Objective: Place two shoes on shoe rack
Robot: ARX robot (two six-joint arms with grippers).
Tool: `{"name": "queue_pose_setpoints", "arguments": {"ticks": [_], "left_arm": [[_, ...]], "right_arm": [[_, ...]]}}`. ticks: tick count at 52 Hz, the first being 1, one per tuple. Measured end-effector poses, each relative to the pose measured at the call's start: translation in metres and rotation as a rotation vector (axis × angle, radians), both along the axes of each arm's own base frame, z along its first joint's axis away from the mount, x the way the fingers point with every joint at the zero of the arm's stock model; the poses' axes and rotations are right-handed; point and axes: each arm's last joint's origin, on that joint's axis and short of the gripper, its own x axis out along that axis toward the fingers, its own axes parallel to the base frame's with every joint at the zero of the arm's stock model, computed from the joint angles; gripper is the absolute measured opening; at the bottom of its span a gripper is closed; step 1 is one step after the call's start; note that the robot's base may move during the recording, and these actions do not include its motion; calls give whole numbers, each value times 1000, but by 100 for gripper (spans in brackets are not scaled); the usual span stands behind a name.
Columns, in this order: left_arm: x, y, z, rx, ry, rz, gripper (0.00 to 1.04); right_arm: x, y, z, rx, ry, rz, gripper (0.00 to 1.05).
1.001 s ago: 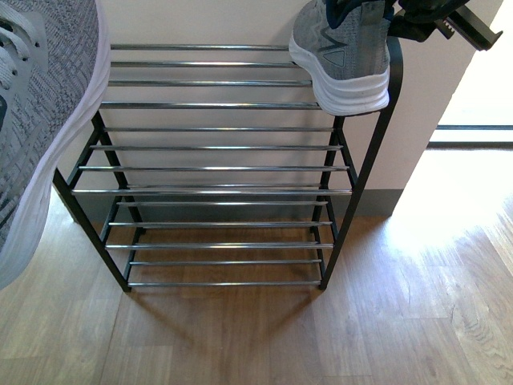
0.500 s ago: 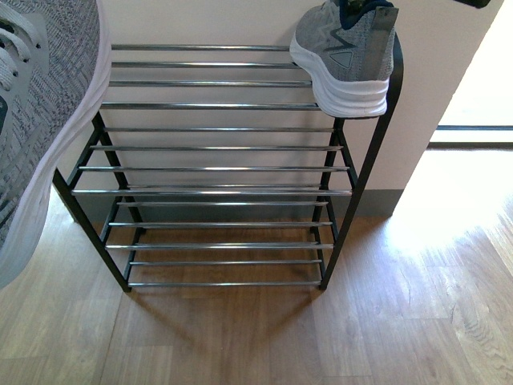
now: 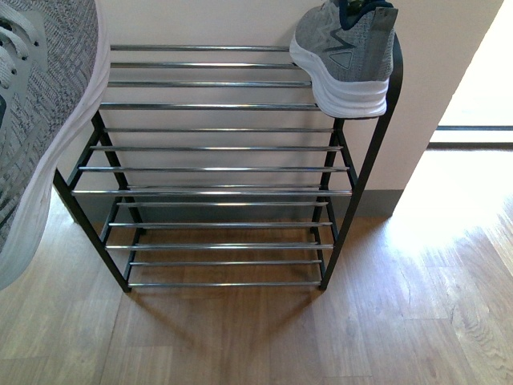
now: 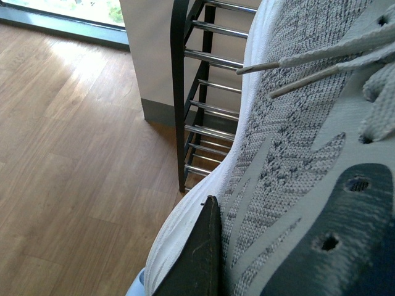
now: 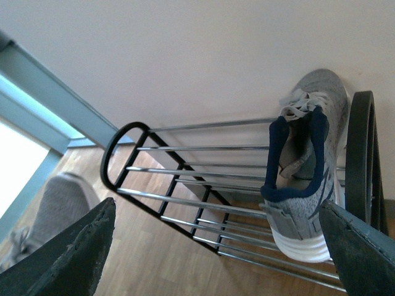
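One grey sneaker (image 3: 345, 56) with a white sole rests on the right end of the top shelf of the shoe rack (image 3: 216, 148), toe toward the wall. In the right wrist view that sneaker (image 5: 302, 172) lies on the chrome bars of the rack (image 5: 185, 172). My right gripper (image 5: 216, 259) hangs open above and apart from it. The other grey sneaker (image 3: 40, 120) is in the air at the rack's left side. It fills the left wrist view, with my left gripper (image 4: 271, 246) shut on it and one dark finger (image 4: 197, 259) against its sole. Neither gripper shows in the front view.
The rack stands against a white wall (image 3: 224, 20) on a wood floor (image 3: 264, 337). A bright opening with a low sill (image 3: 473, 136) lies right of the rack. The rack's black end frame (image 4: 179, 92) stands close beside the placed sneaker.
The right gripper, which was at the heel of the placed sneaker a second ago, has risen out of the front view. The held sneaker has hardly moved.
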Motion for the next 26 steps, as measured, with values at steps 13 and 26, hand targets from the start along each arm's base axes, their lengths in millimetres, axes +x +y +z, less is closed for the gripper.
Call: {"name": "queue_pose_setpoints", "arguments": {"ticks": [13, 26], "left_arm": [[0, 0, 0, 0, 0, 0, 1], [0, 0, 0, 0, 0, 0, 1]], "right_arm": [[-65, -43, -14, -98, -149, 70, 96], [-101, -79, -35, -156, -216, -81, 96]]}}
